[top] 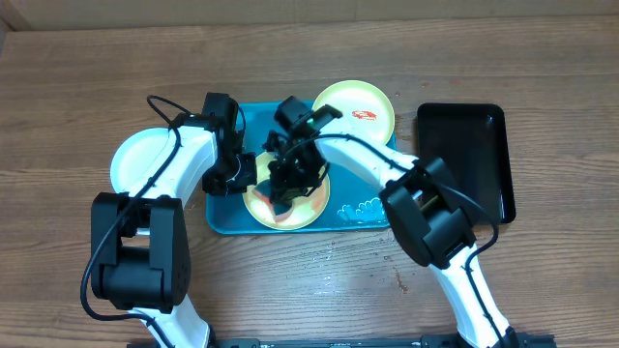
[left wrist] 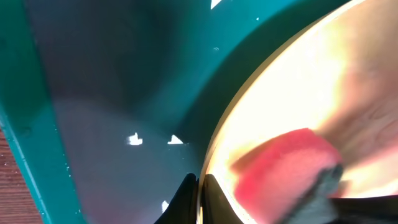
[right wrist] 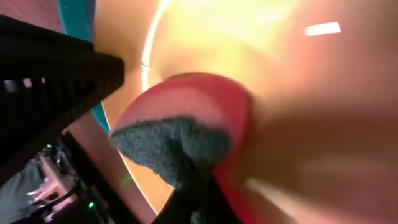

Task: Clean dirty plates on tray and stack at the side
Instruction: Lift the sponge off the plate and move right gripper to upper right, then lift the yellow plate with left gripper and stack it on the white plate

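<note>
A pale yellow-green dirty plate lies in the turquoise tray. My left gripper is shut on its left rim, one finger on each side of the edge. My right gripper is shut on a red sponge with a dark scrub side, which presses on that plate's inner face. The sponge also shows in the left wrist view. A second yellow-green plate with a red smear rests at the tray's far right corner. A white plate sits on the table left of the tray.
A narrower black tray lies to the right of the turquoise one. Both arms reach over the tray, close to each other. Bare wooden table runs along the front, and cardboard lines the far edge.
</note>
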`<act>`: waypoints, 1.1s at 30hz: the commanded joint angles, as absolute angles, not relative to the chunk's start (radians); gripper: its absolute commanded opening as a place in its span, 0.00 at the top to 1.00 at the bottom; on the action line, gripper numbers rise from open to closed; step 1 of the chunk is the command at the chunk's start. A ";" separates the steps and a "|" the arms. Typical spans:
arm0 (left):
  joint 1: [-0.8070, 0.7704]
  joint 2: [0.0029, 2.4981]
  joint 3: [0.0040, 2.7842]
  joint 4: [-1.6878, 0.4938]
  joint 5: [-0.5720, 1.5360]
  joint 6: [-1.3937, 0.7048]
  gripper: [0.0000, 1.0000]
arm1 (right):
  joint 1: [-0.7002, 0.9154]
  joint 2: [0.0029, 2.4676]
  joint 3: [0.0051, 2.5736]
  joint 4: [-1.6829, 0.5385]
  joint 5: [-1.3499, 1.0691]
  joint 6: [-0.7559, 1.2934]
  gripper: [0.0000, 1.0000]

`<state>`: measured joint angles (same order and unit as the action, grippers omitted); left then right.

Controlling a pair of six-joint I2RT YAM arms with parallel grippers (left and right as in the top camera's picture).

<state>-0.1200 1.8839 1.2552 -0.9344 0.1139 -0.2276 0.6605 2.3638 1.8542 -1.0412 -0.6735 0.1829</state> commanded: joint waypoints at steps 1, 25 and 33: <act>-0.123 1.891 1.265 -0.929 0.123 -0.204 0.96 | 0.594 2.348 1.905 -1.069 -0.702 0.147 0.96; -0.123 1.666 1.267 -0.946 -0.019 -0.149 0.96 | 0.319 1.941 1.932 -1.194 -0.584 0.074 0.96; -0.125 1.502 1.267 -0.942 -0.275 -0.157 0.96 | 0.293 1.939 1.932 -1.214 -0.577 0.074 0.96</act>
<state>-0.1207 1.5597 1.2552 -0.9470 -0.1375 -0.1722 0.3012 1.9591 1.9102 -1.2167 -0.5854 0.0845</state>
